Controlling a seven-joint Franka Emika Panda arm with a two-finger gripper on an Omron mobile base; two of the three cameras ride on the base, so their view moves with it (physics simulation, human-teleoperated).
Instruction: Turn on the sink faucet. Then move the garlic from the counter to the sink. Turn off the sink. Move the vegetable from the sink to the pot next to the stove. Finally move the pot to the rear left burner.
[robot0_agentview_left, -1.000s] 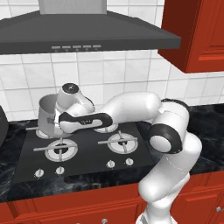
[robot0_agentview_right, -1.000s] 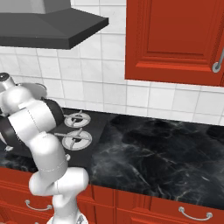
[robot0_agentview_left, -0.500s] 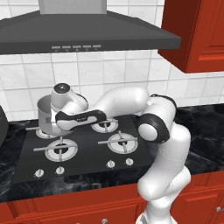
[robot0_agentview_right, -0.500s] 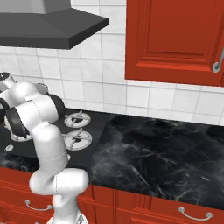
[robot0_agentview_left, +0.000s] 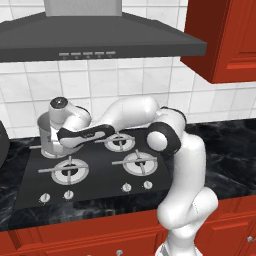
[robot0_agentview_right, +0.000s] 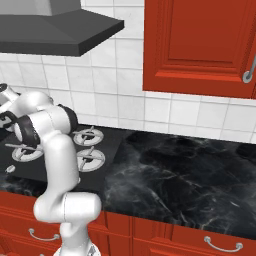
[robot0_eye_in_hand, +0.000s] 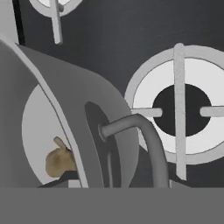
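The small grey pot (robot0_agentview_left: 49, 134) stands at the back left of the black stove (robot0_agentview_left: 100, 175), over the rear left burner, which it covers. Whether it rests on the grate or hangs just above it, I cannot tell. My gripper (robot0_agentview_left: 59, 136) is at the pot's right rim, shut on the wall. The hand view looks down along the pot (robot0_eye_in_hand: 52, 96), with its curved handle (robot0_eye_in_hand: 146, 140) to the right. The tan garlic (robot0_eye_in_hand: 59, 161) lies on the pot's floor. Sink, faucet and the counter by the sink are out of view.
Three free burners lie around the pot: front left (robot0_agentview_left: 69, 171), rear right (robot0_agentview_left: 119, 142) and front right (robot0_agentview_left: 141, 162). Small knobs (robot0_agentview_left: 135, 186) line the stove's front edge. A grey hood (robot0_agentview_left: 100, 37) hangs overhead. Black marble counter (robot0_agentview_right: 180, 180) stretches to the right.
My arm has swung further left and its elbow has risen. The pot has shifted slightly left and down with the gripper.
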